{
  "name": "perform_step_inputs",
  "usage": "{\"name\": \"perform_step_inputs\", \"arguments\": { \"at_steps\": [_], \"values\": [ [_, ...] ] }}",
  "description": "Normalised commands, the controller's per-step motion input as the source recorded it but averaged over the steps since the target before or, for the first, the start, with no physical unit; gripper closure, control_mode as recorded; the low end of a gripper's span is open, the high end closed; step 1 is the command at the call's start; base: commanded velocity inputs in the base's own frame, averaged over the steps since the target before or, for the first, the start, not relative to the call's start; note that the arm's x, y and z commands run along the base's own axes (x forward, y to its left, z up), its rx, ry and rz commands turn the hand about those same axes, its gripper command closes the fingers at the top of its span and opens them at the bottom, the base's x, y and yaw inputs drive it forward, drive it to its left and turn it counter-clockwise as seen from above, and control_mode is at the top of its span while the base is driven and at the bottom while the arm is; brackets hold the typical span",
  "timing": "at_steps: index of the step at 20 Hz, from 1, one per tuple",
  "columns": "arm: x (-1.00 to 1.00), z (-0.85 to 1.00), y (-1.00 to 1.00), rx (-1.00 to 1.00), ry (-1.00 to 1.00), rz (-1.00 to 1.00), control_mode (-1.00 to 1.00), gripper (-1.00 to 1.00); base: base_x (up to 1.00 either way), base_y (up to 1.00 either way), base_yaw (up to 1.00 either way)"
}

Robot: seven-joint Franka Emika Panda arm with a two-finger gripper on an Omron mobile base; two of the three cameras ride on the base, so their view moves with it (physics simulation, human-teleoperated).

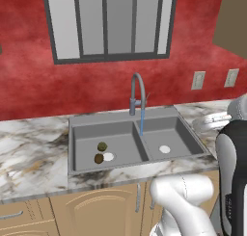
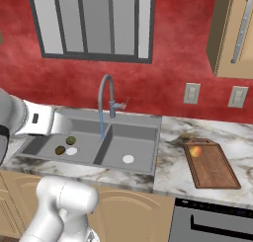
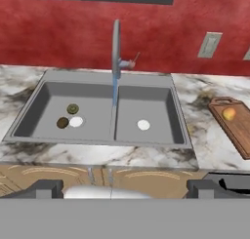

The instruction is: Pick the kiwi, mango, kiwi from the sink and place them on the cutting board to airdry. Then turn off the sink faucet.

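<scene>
The small oval orange-yellow mango (image 2: 196,150) is already laid on the flat reddish-brown wooden cutting board (image 2: 213,168), near its far left corner, on the marble counter (image 2: 168,169) to the right of the grey double-basin sink (image 2: 148,121). The two kiwis are left in the left basin: the olive-green round kiwi (image 3: 72,109) sits just behind the white round drain disc (image 3: 76,121), and the darker brown round kiwi (image 3: 62,122) lies just beside that disc, on its left. A thin blue stream of water (image 3: 114,90) is seen falling from the tall grey gooseneck faucet (image 3: 116,49) onto the divider between the basins, so the tap is judged to be running.

The two-finger gripper (image 3: 125,188) is held wide open with nothing between its dark tips, well back from the sink and above the counter edge.

The step in hand is judged to be the fetching of a kiwi. A descent straight over one fruit is advised, with the jaws kept wide until the fruit is straddled. The two kiwis lie close together, so the fingers should be turned so that the neighbour and the drain disc are not nudged. The fruit is round and probably wet, so a centred closing is called for, and the basin wall and faucet spout are to be cleared on the lift.
</scene>
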Motion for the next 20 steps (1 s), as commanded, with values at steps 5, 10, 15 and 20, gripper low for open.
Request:
{"name": "perform_step_inputs", "arguments": {
  "at_steps": [5,10,15,20],
  "values": [
    [-0.18,0.00,0.43,0.02,0.00,0.05,-1.00,-1.00,0.00,0.00,0.00],
    [-0.02,0.00,0.32,0.00,0.00,0.06,-1.00,-1.00,0.00,0.00,0.00],
    [0.08,0.08,0.29,0.01,0.00,0.06,-1.00,-1.00,0.00,0.00,0.00],
    [0.28,0.03,0.35,0.00,0.03,0.02,-1.00,-1.00,0.00,0.00,0.00]
  ]
}}
